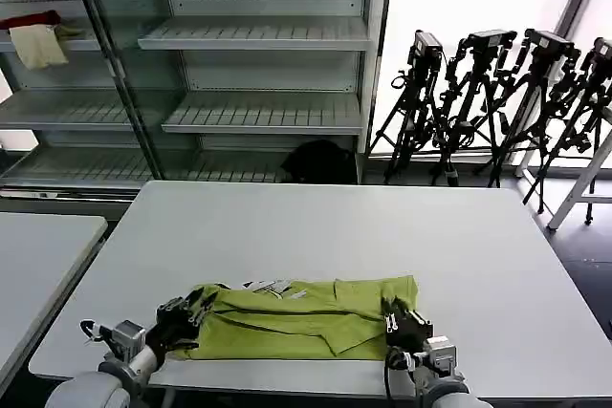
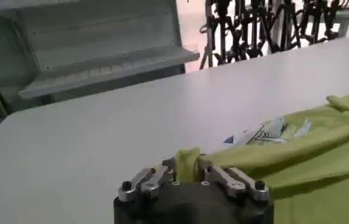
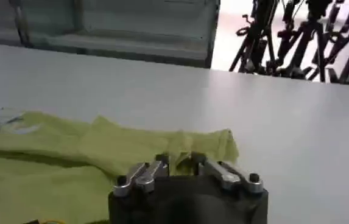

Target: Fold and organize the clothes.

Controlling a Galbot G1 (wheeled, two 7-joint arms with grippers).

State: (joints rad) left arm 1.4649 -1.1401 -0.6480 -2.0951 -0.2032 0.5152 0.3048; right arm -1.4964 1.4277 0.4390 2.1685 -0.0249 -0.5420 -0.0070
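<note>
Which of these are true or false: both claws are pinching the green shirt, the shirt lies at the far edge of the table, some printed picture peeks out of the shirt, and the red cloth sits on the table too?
1. Both grippers pinch the shirt. True: the left gripper and the right gripper are each shut on a fold of the lime-green T-shirt.
2. The shirt lies at the table's far edge. False: it lies near the edge of the table closest to the robot.
3. A printed graphic peeks out. True: the print shows between folds.
4. The red cloth is on the table. False: the red cloth rests on a shelf behind.
</note>
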